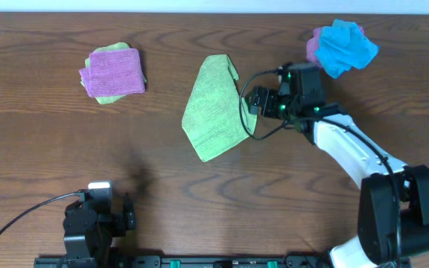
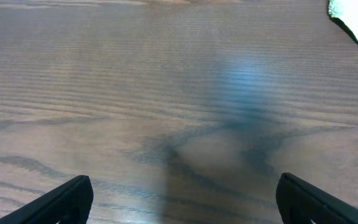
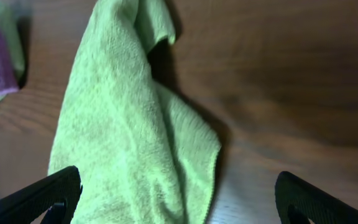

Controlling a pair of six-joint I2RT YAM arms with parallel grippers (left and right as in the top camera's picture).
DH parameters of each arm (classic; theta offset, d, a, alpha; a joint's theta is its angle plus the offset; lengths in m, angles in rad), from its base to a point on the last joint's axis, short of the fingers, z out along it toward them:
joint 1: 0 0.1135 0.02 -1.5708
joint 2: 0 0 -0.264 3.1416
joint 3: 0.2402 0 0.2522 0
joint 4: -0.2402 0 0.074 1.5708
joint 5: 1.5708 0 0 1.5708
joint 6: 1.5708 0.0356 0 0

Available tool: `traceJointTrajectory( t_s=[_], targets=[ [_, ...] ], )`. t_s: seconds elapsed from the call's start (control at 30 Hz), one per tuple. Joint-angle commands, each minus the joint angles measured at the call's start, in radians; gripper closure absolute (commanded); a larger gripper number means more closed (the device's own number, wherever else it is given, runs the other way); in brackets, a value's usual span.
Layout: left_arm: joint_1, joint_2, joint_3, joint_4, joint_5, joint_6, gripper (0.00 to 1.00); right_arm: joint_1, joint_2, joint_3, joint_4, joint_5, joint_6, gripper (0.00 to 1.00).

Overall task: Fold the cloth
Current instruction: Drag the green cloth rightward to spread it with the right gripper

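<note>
A green cloth (image 1: 214, 108) lies folded over itself in the middle of the table; it fills the left half of the right wrist view (image 3: 123, 137). My right gripper (image 1: 253, 100) is open at the cloth's right edge, its fingers (image 3: 176, 202) spread wide above the cloth's edge and holding nothing. My left gripper (image 1: 129, 212) sits at the near left of the table, far from the cloth. Its fingers (image 2: 182, 199) are open over bare wood.
A folded pink cloth on a green one (image 1: 113, 73) lies at the far left. A crumpled blue cloth (image 1: 345, 46) on a pink one lies at the far right. A cable runs by the left arm's base.
</note>
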Motion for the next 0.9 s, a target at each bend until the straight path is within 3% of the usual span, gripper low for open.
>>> traceJointTrajectory(
  t_s=[0.0, 0.5, 0.87],
  targets=[
    [-0.002, -0.006, -0.031, -0.032, -0.025, 0.025, 0.05, -0.002, -0.003, -0.027, 0.033, -0.066, 0.037, 0.03],
    [-0.002, -0.006, -0.031, -0.032, -0.025, 0.025, 0.05, -0.003, 0.13, -0.045, 0.148, -0.069, 0.075, 0.11],
    [-0.002, -0.006, -0.031, -0.032, -0.025, 0.025, 0.05, -0.002, 0.19, -0.046, 0.192, -0.069, 0.098, 0.23]
  ],
)
